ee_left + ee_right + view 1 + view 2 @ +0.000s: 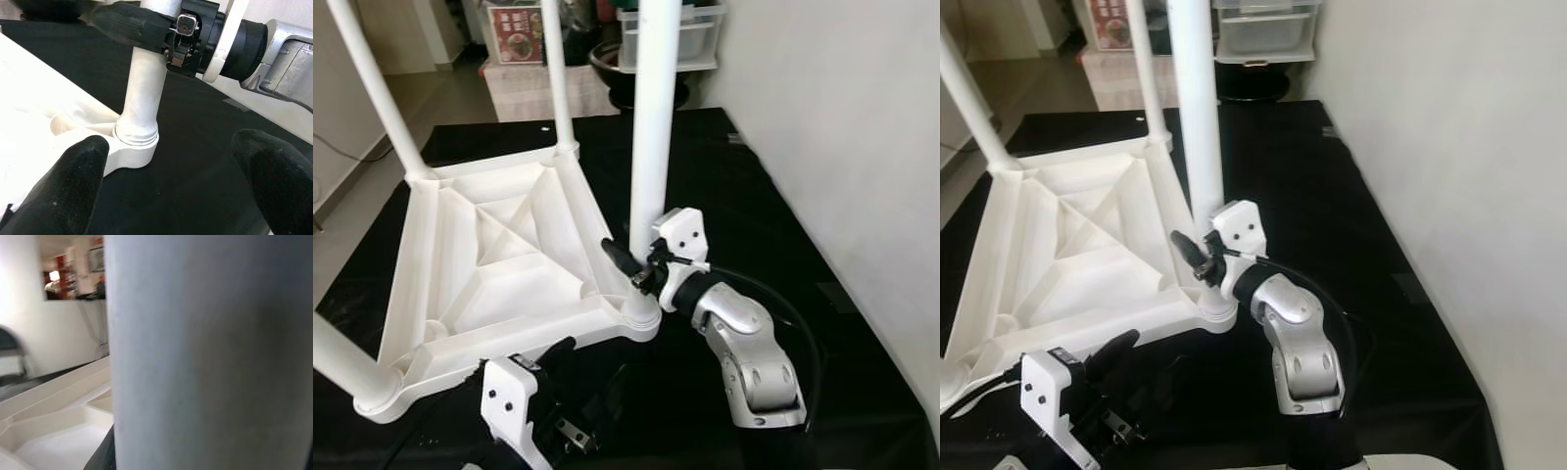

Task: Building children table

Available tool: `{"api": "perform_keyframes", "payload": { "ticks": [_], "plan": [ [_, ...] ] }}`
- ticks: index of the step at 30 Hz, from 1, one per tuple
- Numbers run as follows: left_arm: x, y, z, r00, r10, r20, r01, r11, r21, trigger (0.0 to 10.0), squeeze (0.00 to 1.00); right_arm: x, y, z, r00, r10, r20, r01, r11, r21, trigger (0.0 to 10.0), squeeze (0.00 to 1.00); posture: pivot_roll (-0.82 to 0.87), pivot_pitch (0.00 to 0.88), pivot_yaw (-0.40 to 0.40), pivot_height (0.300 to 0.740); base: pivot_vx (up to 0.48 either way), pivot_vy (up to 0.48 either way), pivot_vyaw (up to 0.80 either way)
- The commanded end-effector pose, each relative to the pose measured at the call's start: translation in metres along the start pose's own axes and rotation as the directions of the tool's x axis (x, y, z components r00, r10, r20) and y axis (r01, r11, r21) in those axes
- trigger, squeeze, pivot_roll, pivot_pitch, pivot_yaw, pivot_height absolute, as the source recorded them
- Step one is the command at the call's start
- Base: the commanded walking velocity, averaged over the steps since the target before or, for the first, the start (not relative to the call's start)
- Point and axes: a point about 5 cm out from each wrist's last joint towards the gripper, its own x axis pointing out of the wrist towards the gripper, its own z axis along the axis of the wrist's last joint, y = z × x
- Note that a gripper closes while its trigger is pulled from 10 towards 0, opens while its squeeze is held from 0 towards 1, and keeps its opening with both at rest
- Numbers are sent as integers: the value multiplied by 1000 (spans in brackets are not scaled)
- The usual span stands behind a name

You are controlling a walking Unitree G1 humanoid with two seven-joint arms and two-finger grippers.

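I have the right hand (pixel 634 264) pinching the near leg (pixel 653 127) just above its socket (pixel 641 311); the left hand (pixel 171 181) hangs spread nearby. Four legs stand in the upturned tabletop (pixel 499 264) on the black mat (pixel 724 186) (seating unconfirmed); flipping remains.

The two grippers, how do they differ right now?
The right gripper is shut on the near table leg, just above its socket; the left gripper is open and holds nothing. The right sits raised beside the leg, the left low by the tabletop's edge. Both have black fingers.
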Motion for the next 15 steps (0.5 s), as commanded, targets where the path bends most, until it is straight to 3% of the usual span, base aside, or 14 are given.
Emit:
{"api": "perform_keyframes", "payload": {
  "ticks": [1,2,5,6,7,9,10,11,13,15],
  "plan": [
    [-1,5,-2,1000,21,-8,-21,1000,1,10000,0,2,4,-22,992,54,-111,-50,998,43,9098,0,51,122,7,740,0,0,0],
    [1,7,-1,999,34,1,-34,999,5,10000,0,4,2,-18,988,114,-107,-111,993,32,10000,0,56,118,6,740,0,0,0],
    [3,11,1,999,43,12,-43,999,15,10000,0,7,-2,-10,977,196,-88,-195,980,28,10000,0,56,117,6,740,0,0,0],
    [7,20,4,996,79,35,-80,997,24,10000,0,8,-6,1,935,349,-63,-350,937,4,10000,0,52,115,10,740,0,0,0],
    [8,25,5,994,99,45,-100,995,25,10000,0,7,-7,5,915,399,-62,-400,916,-10,10000,0,52,115,10,740,0,0,0],
    [8,25,5,994,99,45,-100,995,25,10000,0,7,-7,5,915,399,-62,-400,916,-10,10000,0,52,115,10,740,0,0,0],
    [11,32,6,991,123,57,-124,992,12,10000,0,5,-12,6,878,474,-73,-476,879,-18,10000,1000,52,110,8,740,0,0,0],
    [14,37,6,988,137,63,-138,990,-3,10000,0,4,-18,8,822,562,-90,-567,823,-33,10000,1000,58,110,7,740,0,0,0],
    [15,42,5,987,148,68,-147,989,-10,10000,0,8,-35,11,751,648,-128,-658,750,-63,10000,1000,67,111,7,740,0,0,0],
    [15,42,6,986,149,68,-149,989,-8,10000,0,10,-38,12,750,649,-131,-660,749,-66,10000,1000,67,111,7,740,0,0,0]
  ]
}}
